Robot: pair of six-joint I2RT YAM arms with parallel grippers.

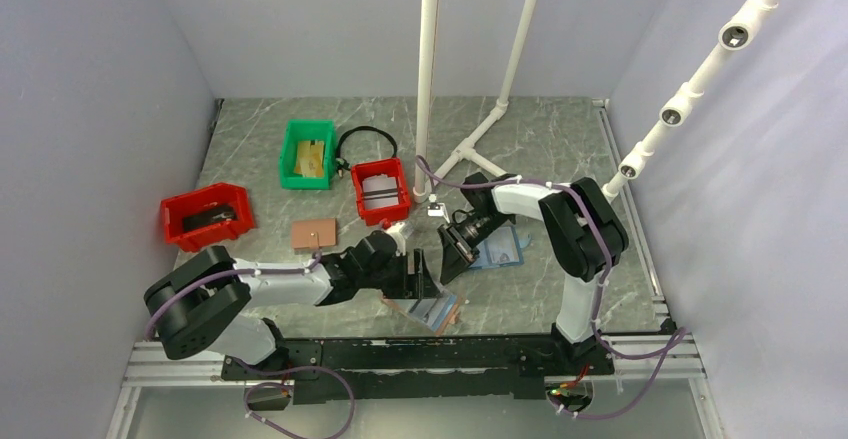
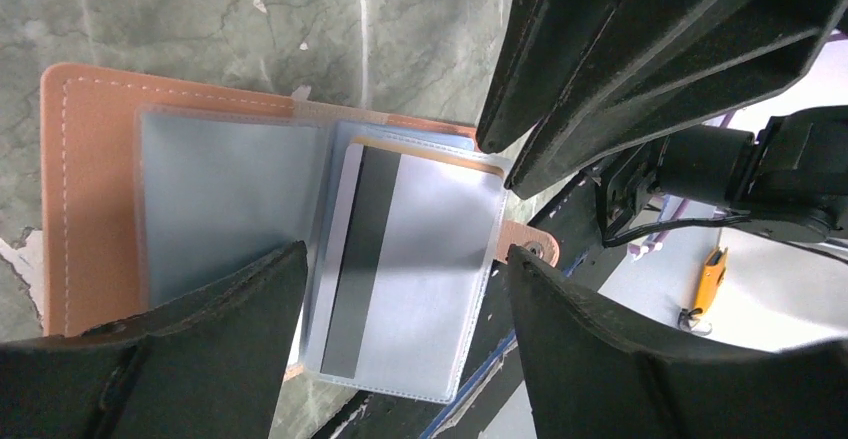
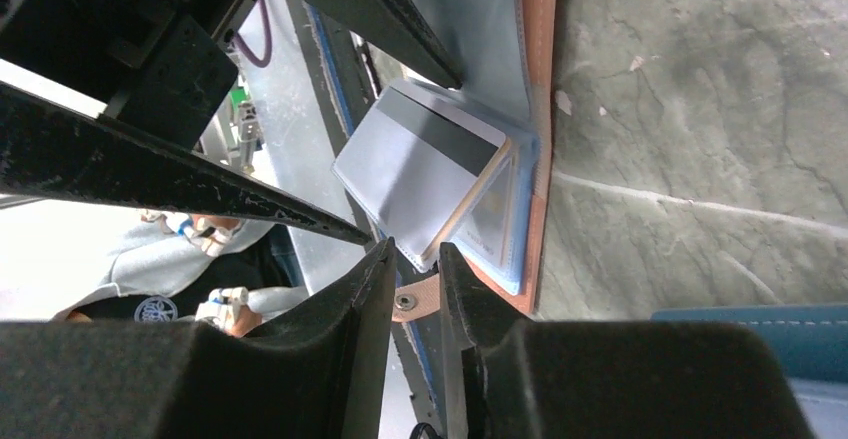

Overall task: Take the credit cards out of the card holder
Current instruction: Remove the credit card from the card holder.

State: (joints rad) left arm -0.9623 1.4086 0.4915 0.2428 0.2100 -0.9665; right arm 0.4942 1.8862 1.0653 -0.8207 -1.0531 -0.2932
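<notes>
The brown card holder (image 1: 432,311) lies open at the table's front edge, partly over the black rail. In the left wrist view its brown cover (image 2: 90,179) holds light blue and clear sleeves, and its snap tab (image 2: 530,242) sticks out over the rail. A pale grey credit card (image 2: 420,259) with a dark stripe sits in the raised clear sleeve; it also shows in the right wrist view (image 3: 420,174). My left gripper (image 2: 400,259) is open, straddling that sleeve from above. My right gripper (image 3: 413,249) hovers at the sleeve's corner, jaws a narrow gap apart and empty, with the snap tab (image 3: 418,299) showing behind the gap.
An all-blue bifold holder (image 1: 500,251) lies under the right arm. Two red bins (image 1: 207,216) (image 1: 381,190), a green bin (image 1: 307,154), a small brown flat piece (image 1: 314,233) and a black cable (image 1: 365,139) sit to the left and behind. White pipes (image 1: 428,79) stand at the middle back.
</notes>
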